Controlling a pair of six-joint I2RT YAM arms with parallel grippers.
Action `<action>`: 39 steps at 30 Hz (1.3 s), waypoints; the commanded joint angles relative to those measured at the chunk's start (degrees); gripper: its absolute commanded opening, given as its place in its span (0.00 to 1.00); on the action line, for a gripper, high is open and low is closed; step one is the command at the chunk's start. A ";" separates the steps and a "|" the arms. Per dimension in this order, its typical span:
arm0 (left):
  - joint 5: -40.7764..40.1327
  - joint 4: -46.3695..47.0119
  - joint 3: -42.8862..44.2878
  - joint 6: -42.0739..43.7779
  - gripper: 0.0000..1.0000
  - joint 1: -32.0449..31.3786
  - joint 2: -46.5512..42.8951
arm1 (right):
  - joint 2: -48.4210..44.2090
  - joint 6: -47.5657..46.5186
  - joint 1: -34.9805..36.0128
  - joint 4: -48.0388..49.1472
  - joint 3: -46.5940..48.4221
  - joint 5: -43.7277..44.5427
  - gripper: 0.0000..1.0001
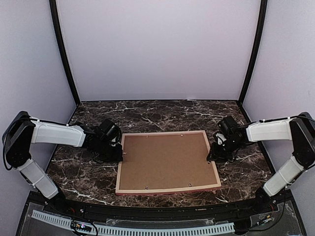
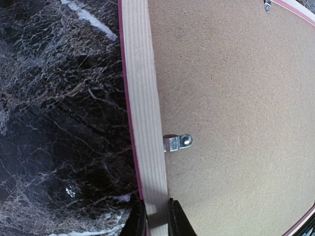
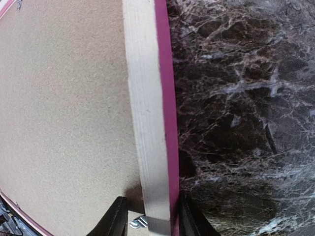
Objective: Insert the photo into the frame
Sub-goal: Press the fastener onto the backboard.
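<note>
Top view: the frame (image 1: 167, 188) lies back side up on the table (image 1: 162, 115), and a brown backing board (image 1: 167, 160) fills its opening. The left gripper (image 1: 120, 153) is at the frame's left rail and the right gripper (image 1: 210, 156) at its right rail, so the frame sits between the two tools. Small metal clips (image 1: 146, 187) dot the inner edge.

Left wrist view: the left gripper (image 2: 157, 216) has the frame (image 2: 142, 98) rail between its fingers (image 2: 177, 221). Both fingers sit tight against the wood, so it is closed down on the rail. The backing board (image 2: 236, 123) is on the inner-finger side and bare table (image 2: 59, 123) on the outer side. One clip (image 2: 176, 142) sits just ahead of the fingers, reaching from the rail onto the board.

Right wrist view: the right gripper (image 3: 152, 211) straddles the frame (image 3: 147, 123) rail. Its outer finger (image 3: 189, 219) is against the pink edge. The inner one stands off with a small gap, so the jaws are partly open and not clamped. A clip (image 3: 139, 222) shows in that gap. The backing board (image 3: 64, 108) lies on the inner side and the table (image 3: 236, 123) on the outer side.
</note>
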 commanded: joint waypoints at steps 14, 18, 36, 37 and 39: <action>2.75 -1.36 -0.21 2.02 0.13 -0.71 0.72 | 4.37 -7.28 0.89 -7.24 1.69 2.07 0.21; 2.67 -1.62 -0.03 2.09 0.13 -0.72 0.70 | 5.86 -9.18 0.89 -7.93 2.38 0.42 0.18; 2.56 -2.63 0.50 2.27 0.13 -0.72 0.15 | 9.06 -17.42 0.48 -13.71 7.40 -2.68 0.26; 2.44 -2.77 0.55 2.29 0.13 -0.72 0.07 | 8.98 -17.33 0.29 -13.69 7.62 -2.62 0.28; 2.15 -3.02 0.71 2.26 0.15 -0.71 -0.22 | 8.46 -16.91 -0.01 -13.68 7.98 -2.16 0.33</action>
